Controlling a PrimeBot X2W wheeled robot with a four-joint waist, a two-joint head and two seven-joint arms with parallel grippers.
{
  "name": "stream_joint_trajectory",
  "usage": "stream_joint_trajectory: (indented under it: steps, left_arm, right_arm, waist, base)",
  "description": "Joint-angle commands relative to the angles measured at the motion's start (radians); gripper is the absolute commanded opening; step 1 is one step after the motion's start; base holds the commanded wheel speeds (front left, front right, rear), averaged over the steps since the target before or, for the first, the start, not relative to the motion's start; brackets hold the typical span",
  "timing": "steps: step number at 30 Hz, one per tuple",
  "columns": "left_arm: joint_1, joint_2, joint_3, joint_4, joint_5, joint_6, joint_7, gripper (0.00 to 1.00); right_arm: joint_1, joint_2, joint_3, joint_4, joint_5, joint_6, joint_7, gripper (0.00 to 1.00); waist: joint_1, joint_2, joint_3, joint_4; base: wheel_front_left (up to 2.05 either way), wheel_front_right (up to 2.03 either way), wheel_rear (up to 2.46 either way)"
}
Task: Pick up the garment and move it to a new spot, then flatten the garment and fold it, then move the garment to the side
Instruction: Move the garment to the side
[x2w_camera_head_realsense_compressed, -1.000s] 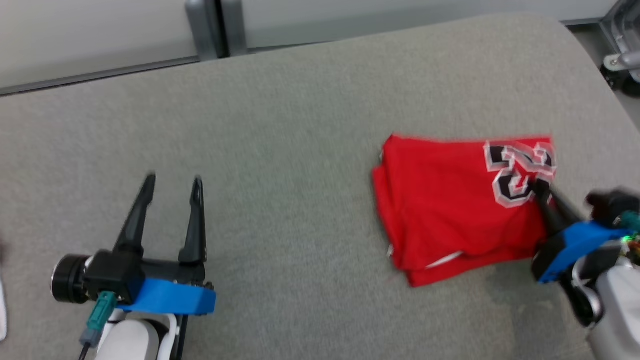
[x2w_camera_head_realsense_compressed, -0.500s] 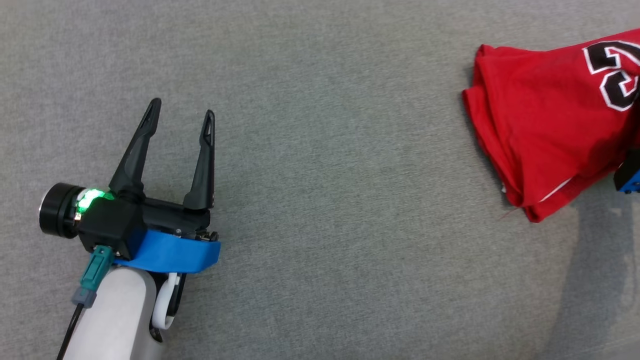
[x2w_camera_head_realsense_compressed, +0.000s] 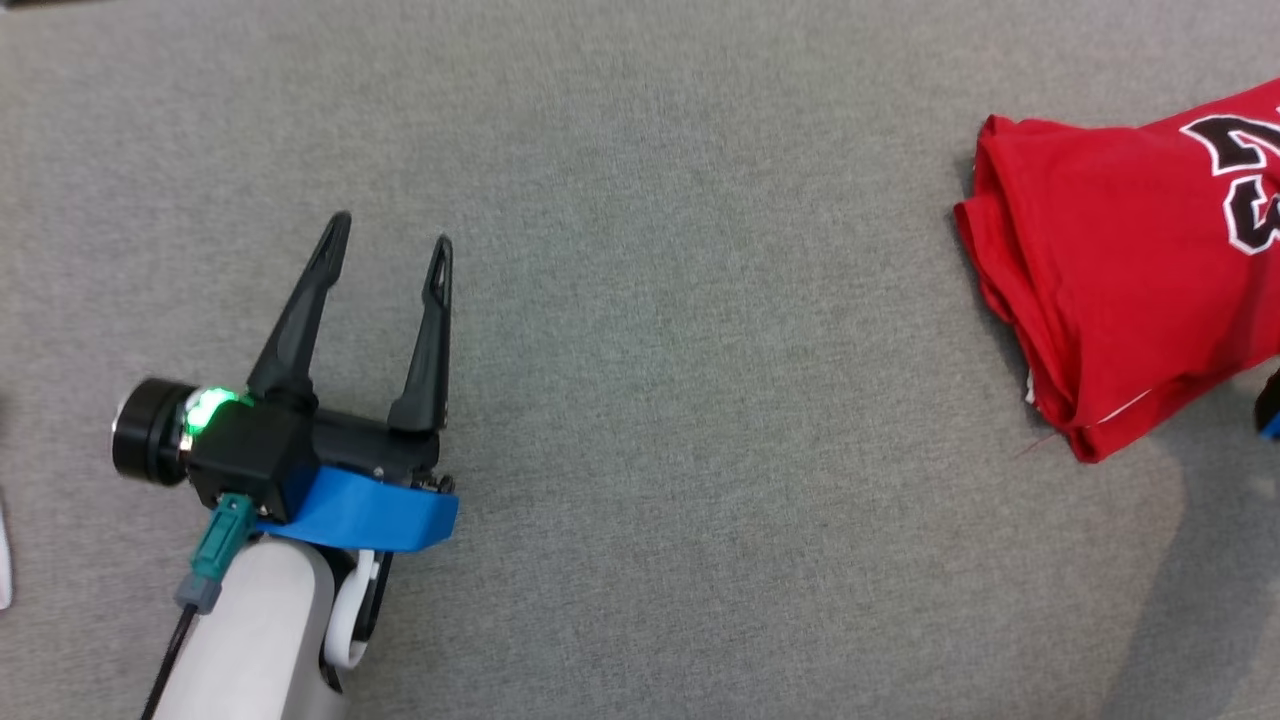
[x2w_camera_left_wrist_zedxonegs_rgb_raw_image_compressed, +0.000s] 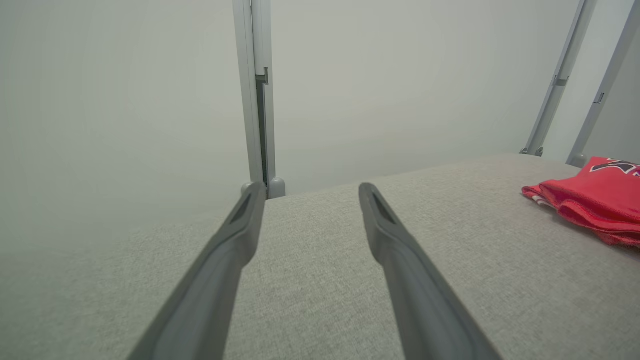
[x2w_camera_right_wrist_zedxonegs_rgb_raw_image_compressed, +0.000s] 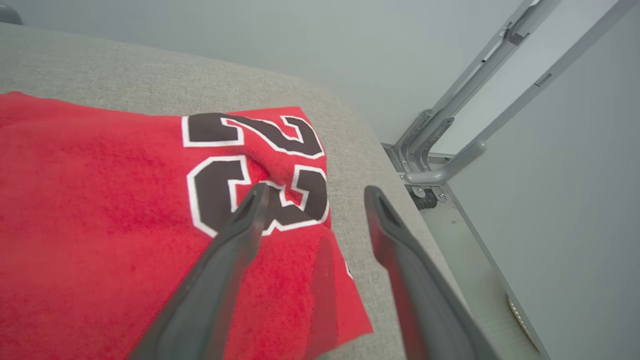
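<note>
At the right edge of the head view, the garment (x2w_camera_head_realsense_compressed: 1120, 270) lies on the grey cloth-covered table (x2w_camera_head_realsense_compressed: 700, 450). It is folded into a thick red bundle. Layered edges show along its left side, and part of a black, white-outlined number shows at the frame border, which cuts off the garment's right portion.

Lower left of that view: the left gripper (x2w_camera_head_realsense_compressed: 392, 230) points up the frame. Its jaws stand apart with bare table cloth between them, and it is well apart from the garment. A green light (x2w_camera_head_realsense_compressed: 205, 408) is lit on its wrist housing.

Left wrist view: the left gripper (x2w_camera_left_wrist_zedxonegs_rgb_raw_image_compressed: 311, 189) has both fingers spread over bare table, gripping nothing. The garment (x2w_camera_left_wrist_zedxonegs_rgb_raw_image_compressed: 595, 197) rests at the middle right edge of the frame. A grey upright post (x2w_camera_left_wrist_zedxonegs_rgb_raw_image_compressed: 255, 100) stands beyond the table's far edge, upper centre.

Right wrist view: the right gripper (x2w_camera_right_wrist_zedxonegs_rgb_raw_image_compressed: 316, 190) has its jaws apart, clamped on nothing. The left-hand finger lies over the lower part of the number 23 (x2w_camera_right_wrist_zedxonegs_rgb_raw_image_compressed: 255, 165). The right-hand finger is over bare table just past the garment's edge. Whether either finger touches the cloth cannot be determined. The garment (x2w_camera_right_wrist_zedxonegs_rgb_raw_image_compressed: 100, 215) occupies the left and centre of the frame, close to the table's rounded corner. A grey metal frame (x2w_camera_right_wrist_zedxonegs_rgb_raw_image_compressed: 450, 145) stands off the table at upper right.
</note>
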Motion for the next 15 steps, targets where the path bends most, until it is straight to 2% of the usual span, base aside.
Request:
stream_joint_trajectory:
  steps: [1, 5, 8, 11, 15]
  left_arm:
    - [0.021, 0.000, 0.006, 0.011, -0.003, 0.007, -0.006, 1.00]
    - [0.078, -0.004, 0.013, 0.043, -0.018, 0.026, -0.009, 1.00]
    - [0.122, -0.003, 0.020, 0.059, -0.028, 0.039, -0.010, 1.00]
    - [0.158, -0.005, 0.024, 0.073, -0.040, 0.050, -0.009, 1.00]
    - [0.198, -0.009, 0.032, 0.091, -0.058, 0.063, -0.010, 1.00]
  right_arm:
    - [0.042, 0.029, -0.023, -0.032, -0.017, 0.000, -0.008, 1.00]
    - [0.191, 0.133, -0.089, -0.190, -0.038, 0.000, -0.013, 1.00]
    - [0.306, 0.215, -0.092, -0.330, -0.034, 0.000, -0.013, 1.00]
    - [0.414, 0.282, -0.065, -0.465, -0.016, 0.000, 0.013, 1.00]
    - [0.533, 0.327, 0.000, -0.619, 0.023, 0.000, 0.072, 1.00]
  waist:
    - [0.0000, -0.0001, -0.030, -0.011]
    - [0.0000, -0.0001, -0.109, -0.003]
    - [0.0000, -0.0001, -0.161, 0.005]
    - [0.0000, -0.0001, -0.206, 0.020]
    - [0.0000, -0.0001, -0.256, 0.048]
  base:
    - [0.00, 0.00, 0.00]
    - [0.00, 0.00, 0.00]
    - [0.00, 0.00, 0.00]
    - [0.00, 0.00, 0.00]
    - [0.00, 0.00, 0.00]
